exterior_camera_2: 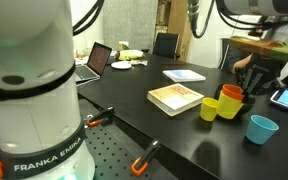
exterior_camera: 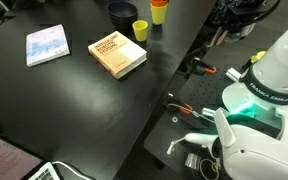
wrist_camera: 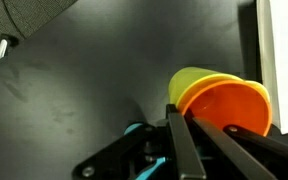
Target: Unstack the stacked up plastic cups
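An orange cup (wrist_camera: 227, 103) sits nested in a yellow cup (wrist_camera: 189, 80), lying toward the camera in the wrist view. My gripper (wrist_camera: 187, 118) is shut on the orange cup's rim, one finger outside and one inside. In an exterior view the stack (exterior_camera_2: 230, 100) is held tilted just above the black table by the gripper (exterior_camera_2: 248, 74). A second yellow cup (exterior_camera_2: 210, 108) stands just beside the stack, and a teal-blue cup (exterior_camera_2: 262, 128) stands apart, nearer the camera. The other exterior view shows the orange cup (exterior_camera: 159, 12) and the single yellow cup (exterior_camera: 140, 30); the gripper is out of that frame.
A thick tan book (exterior_camera: 117, 55) lies near the cups and a thin blue book (exterior_camera: 47, 45) lies farther off. A wide dark bowl (exterior_camera: 122, 12) sits by the cups. A laptop (exterior_camera_2: 97, 60) stands at the table's far end. The robot base (exterior_camera: 259, 95) stands beside the table edge.
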`<act>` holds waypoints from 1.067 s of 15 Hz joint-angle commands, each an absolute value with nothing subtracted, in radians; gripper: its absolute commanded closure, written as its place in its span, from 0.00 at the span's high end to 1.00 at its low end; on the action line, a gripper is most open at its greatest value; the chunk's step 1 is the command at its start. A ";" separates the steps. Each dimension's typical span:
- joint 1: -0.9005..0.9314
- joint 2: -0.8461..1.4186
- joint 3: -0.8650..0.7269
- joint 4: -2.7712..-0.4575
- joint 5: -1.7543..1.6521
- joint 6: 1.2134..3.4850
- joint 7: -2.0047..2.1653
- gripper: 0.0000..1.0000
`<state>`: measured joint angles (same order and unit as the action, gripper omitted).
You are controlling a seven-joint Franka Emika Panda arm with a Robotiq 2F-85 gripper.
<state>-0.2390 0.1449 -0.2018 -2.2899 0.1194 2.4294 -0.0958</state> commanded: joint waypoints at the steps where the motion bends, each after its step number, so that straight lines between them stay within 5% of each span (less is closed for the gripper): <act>1: -0.248 0.172 -0.187 -2.327 0.216 2.571 -0.129 0.02; 12: -0.248 0.327 -0.177 -2.327 0.198 2.689 -0.101 0.03; 14: -0.251 0.335 -0.172 -2.326 0.201 2.692 -0.104 0.33; 16: -0.238 0.329 -0.186 -2.334 0.176 2.710 -0.084 0.47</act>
<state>-0.2390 0.3278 -0.1870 -2.3356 0.2108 2.6725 -0.1095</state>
